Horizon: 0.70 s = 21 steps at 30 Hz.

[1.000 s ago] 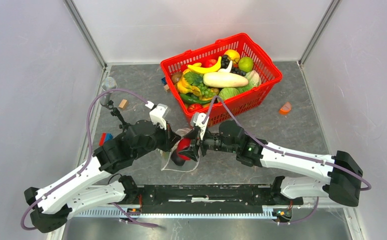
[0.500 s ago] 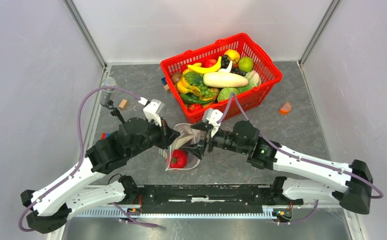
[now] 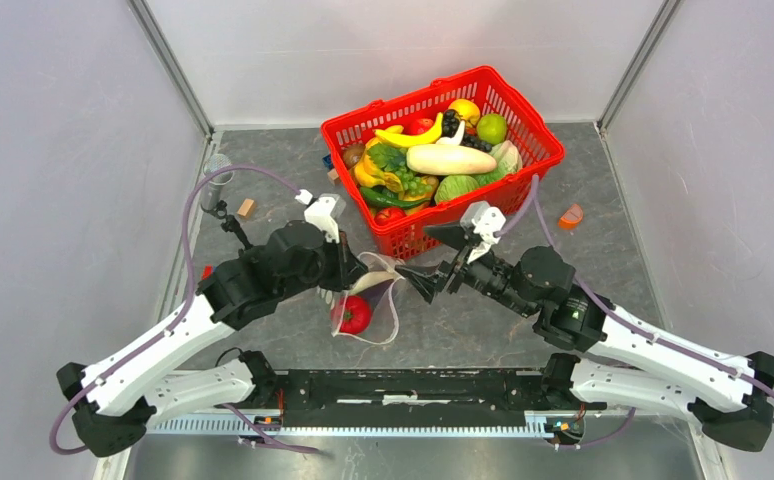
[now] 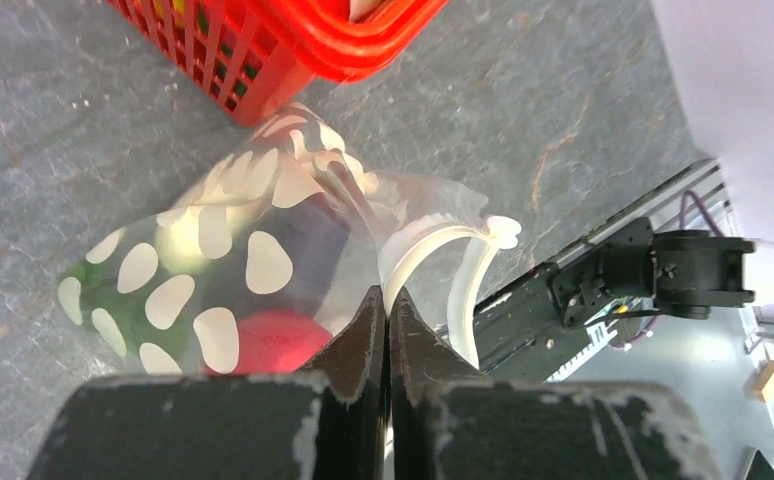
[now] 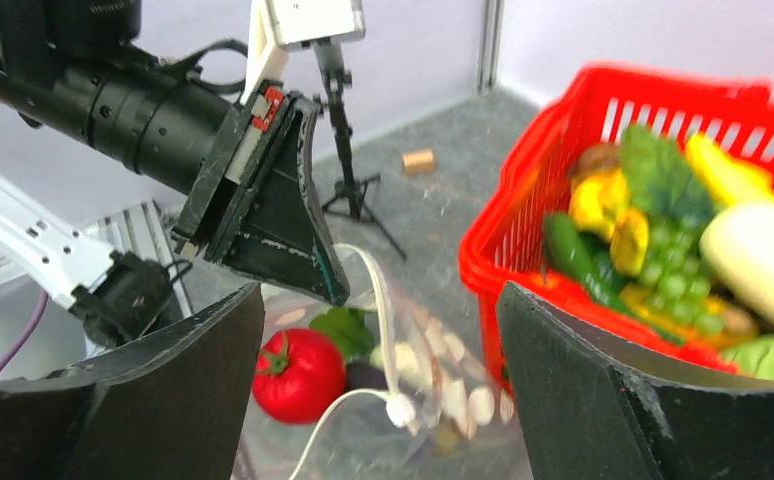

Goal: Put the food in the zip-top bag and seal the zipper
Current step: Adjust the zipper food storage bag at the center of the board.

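Observation:
The zip-top bag (image 3: pixel 375 300), clear with white dots, lies in front of the red basket (image 3: pixel 533 165). A red fruit (image 3: pixel 353 314) with green leaves is inside it, also in the left wrist view (image 4: pixel 268 340) and right wrist view (image 5: pixel 298 375). My left gripper (image 3: pixel 348 276) is shut on the bag's mouth edge (image 4: pixel 385 298), holding it up; the whitish zipper (image 4: pixel 441 245) curls beside it, mouth open. My right gripper (image 3: pixel 429 258) is open and empty, just right of the bag (image 5: pixel 433 390). More food fills the basket: a white radish (image 3: pixel 451 158), yellow citrus (image 3: pixel 466 108).
The basket's front wall (image 5: pixel 493 260) stands right behind the bag. A small orange wedge (image 3: pixel 570 215) lies right of the basket. A wooden block (image 3: pixel 247 208) and a small black stand (image 3: pixel 229 222) are at the left. The arm rail (image 3: pixel 413 385) runs along the near edge.
My right gripper let go of the red fruit inside the bag, opened, and drew back to the right. The left gripper kept hold of the bag's edge and stayed nearly in place.

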Tool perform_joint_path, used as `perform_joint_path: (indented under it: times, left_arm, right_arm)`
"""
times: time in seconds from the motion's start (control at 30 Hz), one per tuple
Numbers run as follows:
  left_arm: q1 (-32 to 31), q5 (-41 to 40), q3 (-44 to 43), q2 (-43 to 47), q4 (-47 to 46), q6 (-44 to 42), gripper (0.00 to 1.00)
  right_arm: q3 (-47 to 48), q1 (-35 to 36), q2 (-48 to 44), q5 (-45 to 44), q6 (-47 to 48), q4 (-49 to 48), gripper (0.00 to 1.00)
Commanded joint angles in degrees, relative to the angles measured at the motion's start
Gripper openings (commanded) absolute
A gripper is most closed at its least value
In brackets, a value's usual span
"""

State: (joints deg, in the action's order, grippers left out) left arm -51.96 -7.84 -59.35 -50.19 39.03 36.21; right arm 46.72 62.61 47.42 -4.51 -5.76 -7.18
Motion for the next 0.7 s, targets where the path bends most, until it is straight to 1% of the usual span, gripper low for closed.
perform_joint_path:
  times: [0.0, 0.13, 0.2, 0.3, 0.4, 0.5, 0.57, 0.6, 0.67]
  left_arm:
    - [0.29, -0.25, -0.51, -0.77, -2.65, 2.95, 0.02]
    - [0.29, -1.41, -1.12, -1.01, -2.81, 2.80, 0.02]
    - [0.29, -1.27, -0.81, -1.52, -2.99, 2.69, 0.02]
    - [0.29, -0.11, -0.21, -2.01, -3.64, 2.64, 0.02]
    - [0.29, 0.34, 0.38, -1.92, -4.70, 2.67, 0.02]
    - [0.30, 0.02, 0.42, -1.44, -4.49, 2.40, 0.02]
    - [0.29, -0.57, 0.71, -0.80, -4.40, 2.30, 0.02]
    - [0.29, -0.88, 0.88, -0.53, -4.36, 2.21, 0.02]
    - [0.29, -1.71, 1.08, 0.06, -3.94, 2.03, 0.02]
  right_arm:
    - [0.23, 0.10, 0.39, -2.48, -8.89, 9.53, 0.89]
    - [-7.11, 0.14, -1.97, 2.57, -17.78, 5.02, 0.85]
    - [-9.50, 0.35, -1.38, 3.06, -21.85, 5.35, 0.83]
    - [-11.82, 1.47, 0.64, 2.18, -24.97, 5.23, 0.81]
    - [-12.23, 2.45, 3.41, -0.29, -26.99, 5.25, 0.79]
    - [-13.48, 2.86, 5.35, 0.88, -28.29, 1.34, 0.76]
    - [-13.78, 3.17, 7.18, 2.78, -28.64, -1.16, 0.71]
    - [-13.11, 3.35, 8.51, 3.35, -28.56, -0.93, 0.66]
    - [-11.42, 3.83, 10.58, 2.51, -27.67, 1.10, 0.50]
